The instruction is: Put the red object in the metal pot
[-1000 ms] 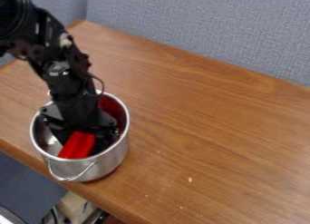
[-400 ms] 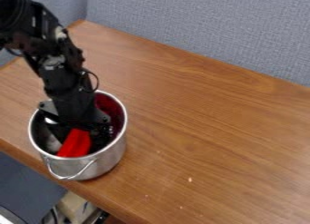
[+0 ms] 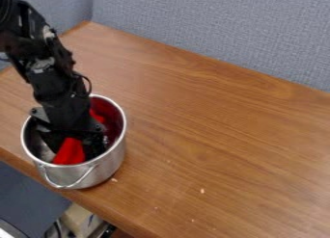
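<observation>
Near the left edge of the view, the black robot arm (image 3: pixel 37 59) reaches down from the upper left corner and ends inside the metal pot (image 3: pixel 77 170). Its hand (image 3: pixel 68 144) points straight down into the pot, and its dark fingers (image 3: pixel 49 145) stand spread wide apart, close to the pot's inner wall on each side. Nothing is clamped between them, as far as the view allows; the lower fingertips are lost in the dark of the pot's inside.

Within that pot lies the red object (image 3: pixel 68 153). One red patch shows low in the pot, just below the hand, and a second red patch shows higher up on the right, against the inner wall beside the arm. Whether these are two ends of one bar or partly a reflection in the shiny steel cannot be told. The red piece appears to rest on the pot's floor, touching or nearly touching the hand, though the picture is too coarse to settle contact.

At the front left corner of the wooden desk (image 3: pixel 219 126) sits the pot, upright, its rolled rim catching light and its thin wire handle hanging down on the side nearest the camera.

Rightward, the brown desk top runs bare of other things to its far right edge, with a grey wall (image 3: pixel 245 30) behind it.
</observation>
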`<state>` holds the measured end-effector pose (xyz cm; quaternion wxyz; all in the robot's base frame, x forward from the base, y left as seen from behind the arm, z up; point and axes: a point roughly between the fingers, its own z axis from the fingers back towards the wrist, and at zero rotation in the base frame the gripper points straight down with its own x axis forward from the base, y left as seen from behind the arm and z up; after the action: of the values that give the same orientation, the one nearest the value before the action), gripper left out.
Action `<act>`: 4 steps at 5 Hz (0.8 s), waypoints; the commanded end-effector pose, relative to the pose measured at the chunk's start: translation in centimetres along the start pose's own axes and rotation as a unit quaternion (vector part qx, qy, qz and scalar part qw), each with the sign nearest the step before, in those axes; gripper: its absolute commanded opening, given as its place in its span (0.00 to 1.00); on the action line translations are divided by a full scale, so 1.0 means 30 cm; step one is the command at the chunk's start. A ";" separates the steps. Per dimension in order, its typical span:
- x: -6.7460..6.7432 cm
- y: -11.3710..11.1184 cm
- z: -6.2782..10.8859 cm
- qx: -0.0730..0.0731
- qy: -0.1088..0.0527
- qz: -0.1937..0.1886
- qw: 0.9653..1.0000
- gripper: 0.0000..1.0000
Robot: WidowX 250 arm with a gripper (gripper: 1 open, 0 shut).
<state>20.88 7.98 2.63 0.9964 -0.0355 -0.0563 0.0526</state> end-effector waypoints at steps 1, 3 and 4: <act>0.041 0.013 0.037 0.007 -0.026 0.006 1.000 0.00; 0.059 0.044 0.065 0.010 -0.029 0.024 0.999 0.00; 0.067 0.057 0.080 0.012 -0.033 0.032 0.999 0.00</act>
<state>21.69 9.29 3.76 0.9943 -0.0345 -0.0602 0.0808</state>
